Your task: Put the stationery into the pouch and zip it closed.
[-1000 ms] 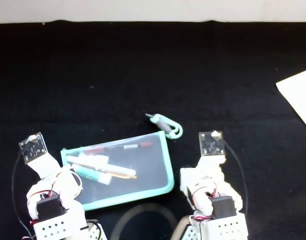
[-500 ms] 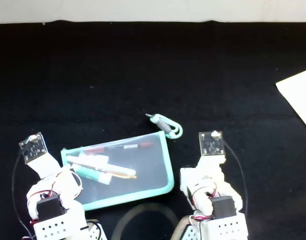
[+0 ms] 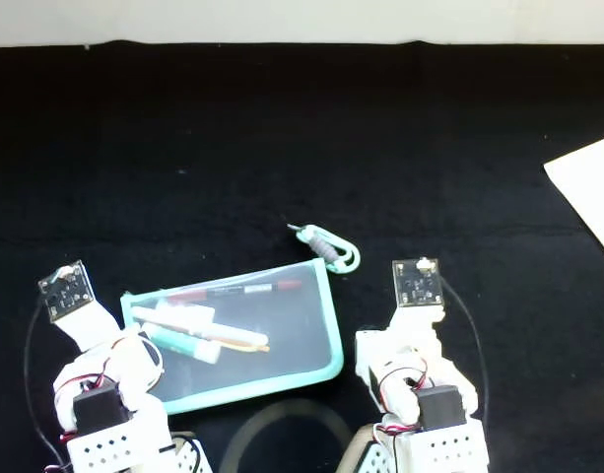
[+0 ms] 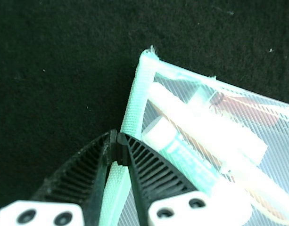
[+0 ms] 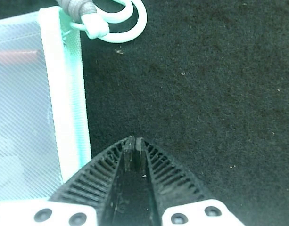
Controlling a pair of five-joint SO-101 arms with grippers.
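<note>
Standing over the black worktop (image 3: 282, 138), so here's how it sits. The pouch (image 3: 302, 340) lies flat around 6 o'clock on the worktop, between the two arm bases and a bit tilted. It's see-through with a mint border. The stationery is inside it: a red pen (image 3: 237, 291) along the far long edge, a white pen (image 3: 198, 335) and a green marker (image 3: 178, 343) bunched toward the 9 o'clock end.

The left arm (image 3: 104, 394) is parked at the pouch's 8 o'clock corner and its bulk covers that corner. The left pincer (image 4: 118, 146) has its tips pressed together right over the mint edge band. That band runs under the tips and shows in the gap behind them. Can't honestly tell whether it's nipping the fabric or only sitting on top.

The right arm (image 3: 420, 384) is at the pouch's 3 o'clock side, just beside it and not on it. The right pincer (image 5: 134, 146) is closed up tight with nothing in it, over bare black cloth next to the pouch's short edge.

Other bits: a mint clip ring (image 3: 329, 248) hangs off the pouch's 1 o'clock corner and lies on the worktop. A white sheet of paper (image 3: 589, 187) pokes in at 3 o'clock, well apart from everything. A grey cable (image 3: 280, 406) loops at 6 o'clock, just near the pouch's closest edge.
</note>
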